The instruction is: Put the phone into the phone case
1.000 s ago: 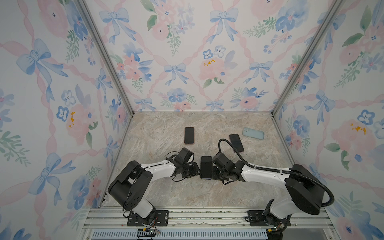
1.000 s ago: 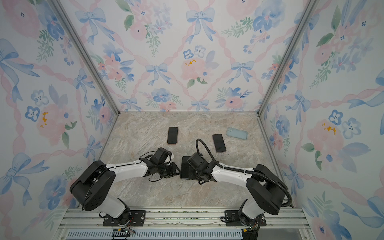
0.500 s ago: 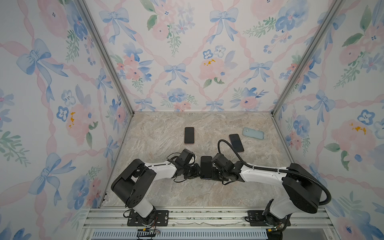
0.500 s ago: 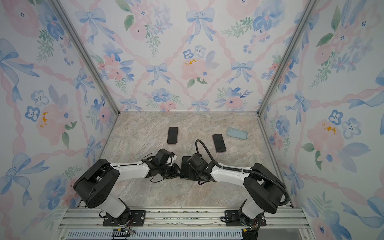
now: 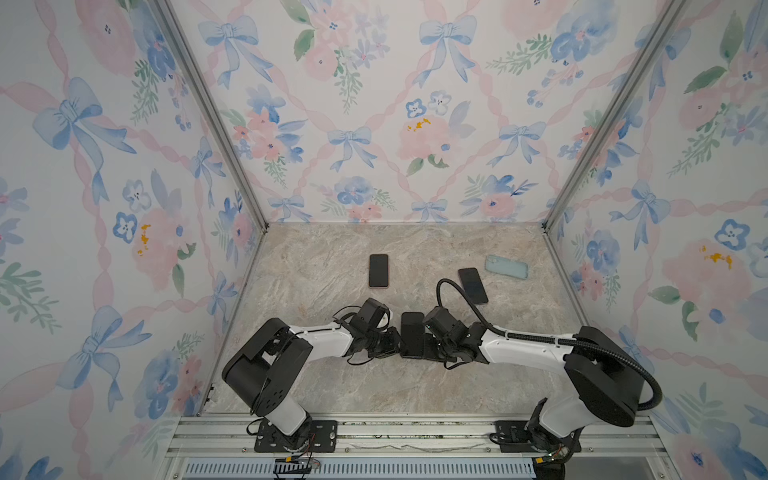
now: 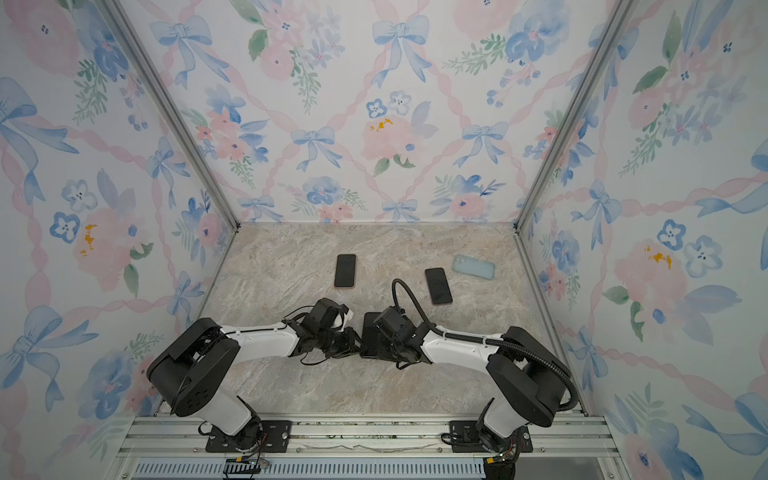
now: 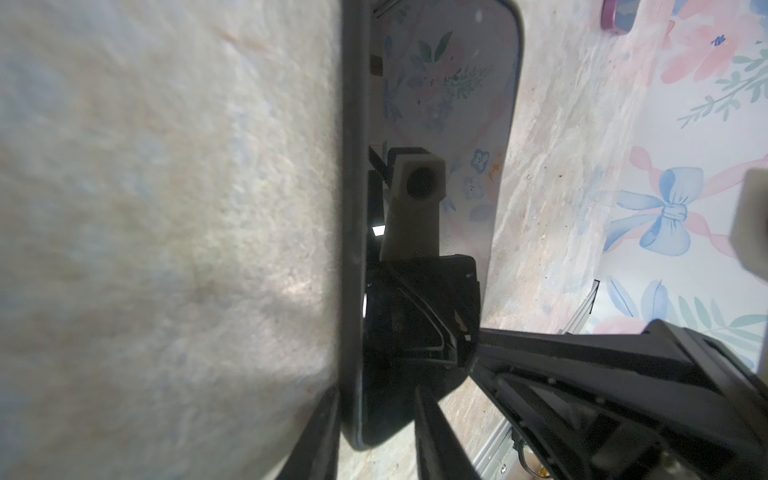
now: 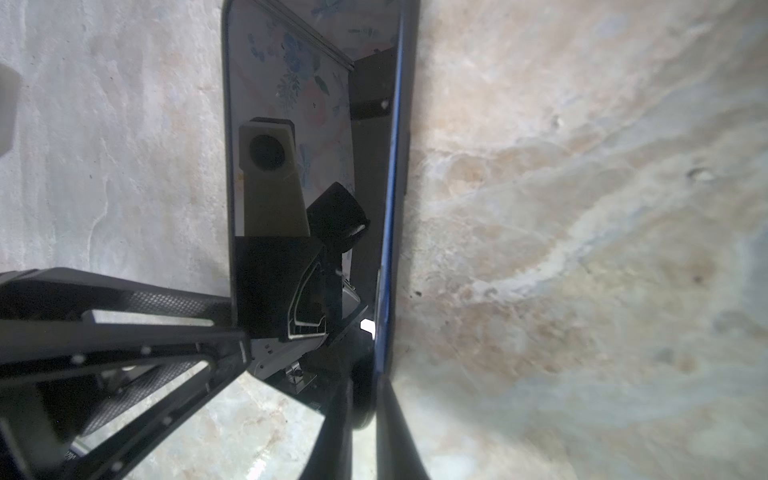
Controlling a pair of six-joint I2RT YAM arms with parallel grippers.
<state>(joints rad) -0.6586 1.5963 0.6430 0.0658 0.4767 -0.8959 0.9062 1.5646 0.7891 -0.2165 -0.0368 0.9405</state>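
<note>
A dark phone [image 5: 412, 332] [image 6: 371, 332] with a glossy screen [image 7: 449, 104] [image 8: 291, 75] lies in the middle of the marble floor. A black phone case shows as a rim [image 7: 353, 166] [image 8: 409, 124] along its edge. The phone's blue side shows just inside that rim in the right wrist view. My left gripper [image 5: 395, 338] [image 7: 376, 436] comes in low from the left, its two fingers partly open astride one long edge of the phone. My right gripper [image 5: 428, 340] [image 8: 368, 432] comes from the right and pinches the opposite edge.
Further back lie a dark phone with a pink rim [image 5: 378, 271], another dark phone [image 5: 473, 285] and a pale blue-green case [image 5: 506, 266] near the right wall. Floral walls close in three sides. A metal rail [image 5: 415, 432] runs along the front.
The right gripper's jaws have narrowed onto the phone's edge. The left arm's shoulder and elbow have shifted slightly to the right. The phone stays where it was.
</note>
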